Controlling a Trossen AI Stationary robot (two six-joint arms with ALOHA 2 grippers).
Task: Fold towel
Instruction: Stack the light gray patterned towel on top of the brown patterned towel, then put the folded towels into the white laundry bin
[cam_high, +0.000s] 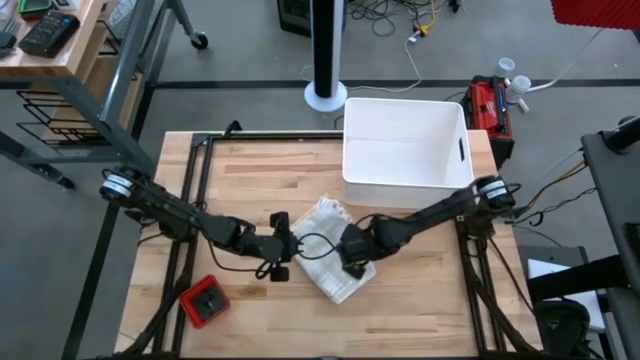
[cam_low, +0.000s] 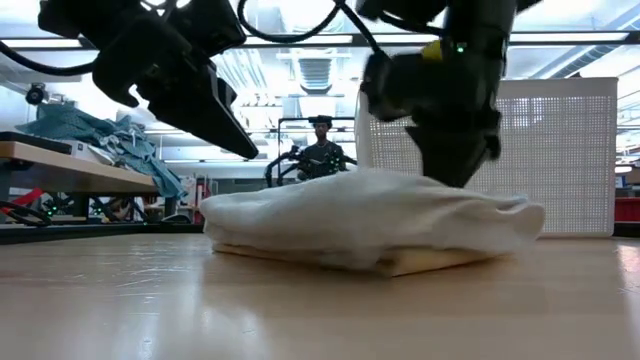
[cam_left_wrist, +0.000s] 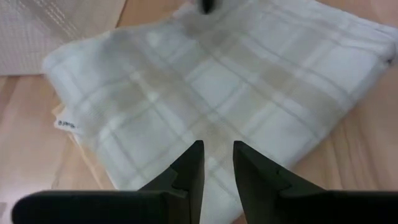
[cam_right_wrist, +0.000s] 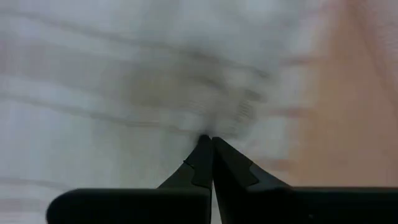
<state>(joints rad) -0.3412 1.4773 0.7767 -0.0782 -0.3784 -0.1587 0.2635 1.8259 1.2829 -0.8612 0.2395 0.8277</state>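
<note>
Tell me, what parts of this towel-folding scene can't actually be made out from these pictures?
- How many layers the towel has: in the high view the two arms cover its middle; the low view shows only one edge.
- Whether the right gripper, shut, pinches cloth or only presses on it: its wrist view is blurred there.
- The red object near the table's corner: too small to identify.
</note>
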